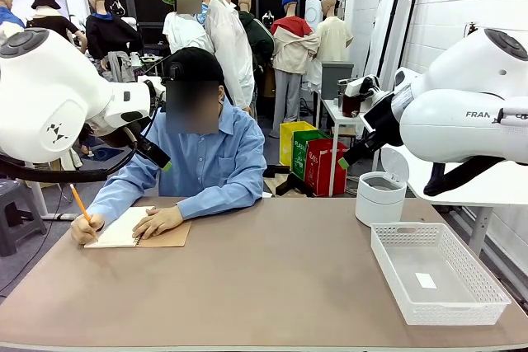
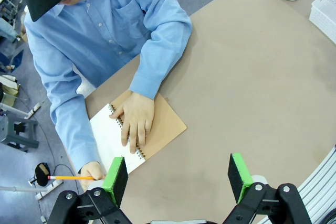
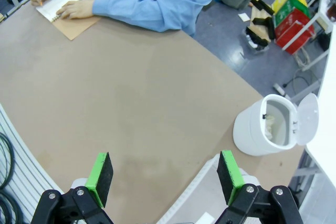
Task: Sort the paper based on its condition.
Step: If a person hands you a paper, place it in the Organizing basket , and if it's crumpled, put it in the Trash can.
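Mid table [image 1: 272, 286] is wide open for you, left gripper [image 2: 177, 176] & right gripper [image 3: 164, 176] both spread apart w/ nothing held, notebook [image 1: 167, 237] at far-left edge, basket [image 1: 429, 316] by right edge, crumpled paper [image 3: 270, 125] inside open bin [image 1: 379, 201].

I see a spiral notebook [image 1: 124, 228] open on its brown cover at the worktop's [image 1: 272, 286] far left, with an orange pencil [image 1: 80, 203] over it. At the right a white mesh basket [image 1: 388, 269] sits nearer me, and a white bin [image 1: 378, 204], lid up, stands just beyond.

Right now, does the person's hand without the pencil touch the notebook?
Touching. The left wrist view shows the hand lying flat on the notebook, fingers across its spiral binding.
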Motion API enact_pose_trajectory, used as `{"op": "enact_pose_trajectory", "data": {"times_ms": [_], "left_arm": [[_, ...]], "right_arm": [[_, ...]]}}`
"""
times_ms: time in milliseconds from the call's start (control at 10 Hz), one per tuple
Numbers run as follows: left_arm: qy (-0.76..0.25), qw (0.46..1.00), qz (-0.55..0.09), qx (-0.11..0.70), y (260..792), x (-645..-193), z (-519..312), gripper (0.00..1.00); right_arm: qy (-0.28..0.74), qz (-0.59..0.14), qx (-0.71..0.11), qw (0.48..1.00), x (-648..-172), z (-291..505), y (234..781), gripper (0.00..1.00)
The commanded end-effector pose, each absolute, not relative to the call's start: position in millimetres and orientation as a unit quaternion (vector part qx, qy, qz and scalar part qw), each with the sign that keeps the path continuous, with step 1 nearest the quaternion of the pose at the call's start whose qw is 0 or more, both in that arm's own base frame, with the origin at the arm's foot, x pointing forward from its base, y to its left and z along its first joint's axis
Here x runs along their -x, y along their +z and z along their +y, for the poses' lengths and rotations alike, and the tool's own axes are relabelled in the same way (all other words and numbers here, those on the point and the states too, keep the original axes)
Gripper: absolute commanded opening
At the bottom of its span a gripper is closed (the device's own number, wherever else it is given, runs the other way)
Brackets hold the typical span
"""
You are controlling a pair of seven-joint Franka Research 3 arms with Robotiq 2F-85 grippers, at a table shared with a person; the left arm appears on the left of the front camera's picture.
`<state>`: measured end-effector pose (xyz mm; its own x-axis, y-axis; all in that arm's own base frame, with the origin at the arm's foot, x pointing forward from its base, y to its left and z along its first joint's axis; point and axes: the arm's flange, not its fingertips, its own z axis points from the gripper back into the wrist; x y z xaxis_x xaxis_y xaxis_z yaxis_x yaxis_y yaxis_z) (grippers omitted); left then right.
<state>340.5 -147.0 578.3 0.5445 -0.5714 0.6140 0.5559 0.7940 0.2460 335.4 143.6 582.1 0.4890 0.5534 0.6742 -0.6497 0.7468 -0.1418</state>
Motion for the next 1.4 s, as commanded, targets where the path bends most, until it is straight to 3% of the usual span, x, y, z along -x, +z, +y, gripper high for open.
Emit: {"op": "enact_pose_trajectory", "data": {"times_ms": [0,1300], "left_arm": [[-0.322,0.878,-0.353,-0.012,578.3,-340.8,-147.2,1.00],[-0.322,0.878,-0.353,-0.012,578.3,-340.8,-147.2,1.00]], "right_arm": [[0.350,-0.365,-0.066,0.860,-335.5,143.7,583.1,1.00],[0.350,-0.365,-0.066,0.860,-335.5,143.7,583.1,1.00]]}}
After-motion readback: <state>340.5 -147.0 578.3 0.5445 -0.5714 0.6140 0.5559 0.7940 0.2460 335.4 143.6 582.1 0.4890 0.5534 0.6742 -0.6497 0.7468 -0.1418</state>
